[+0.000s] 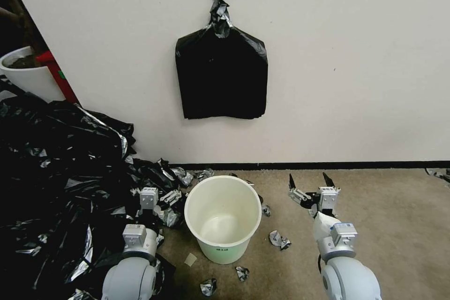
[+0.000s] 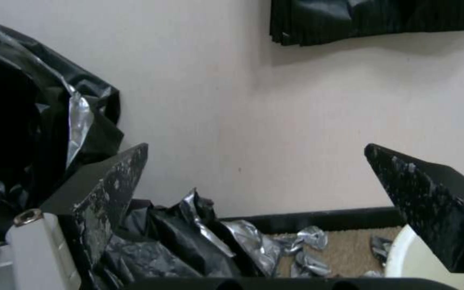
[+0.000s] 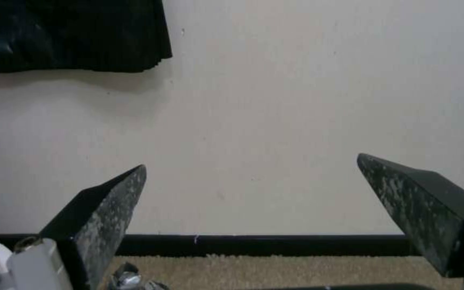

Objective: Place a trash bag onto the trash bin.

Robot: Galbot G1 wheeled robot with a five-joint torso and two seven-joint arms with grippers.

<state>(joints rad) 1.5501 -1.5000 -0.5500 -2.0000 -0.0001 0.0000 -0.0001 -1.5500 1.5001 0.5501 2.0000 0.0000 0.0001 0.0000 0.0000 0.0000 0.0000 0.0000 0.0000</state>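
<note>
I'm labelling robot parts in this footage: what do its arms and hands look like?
Both arms have rounded light grey-white shells with boxy silver wrist blocks. The left hand and right hand each carry two black, wedge-shaped pointed fingers, their inner faces scuffed with grey specks.

Soft, even light fills the scene, bright on the pale matte wall [image 1: 351, 56]. The flat square bundle of black plastic bags [image 1: 221, 79] casts only a faint shadow beneath it. Grey glare streaks the crumpled black plastic sheeting [image 1: 56, 173] at left. Both wrist views are blurred, their near black fingers [image 3: 103, 209] softest.
</note>
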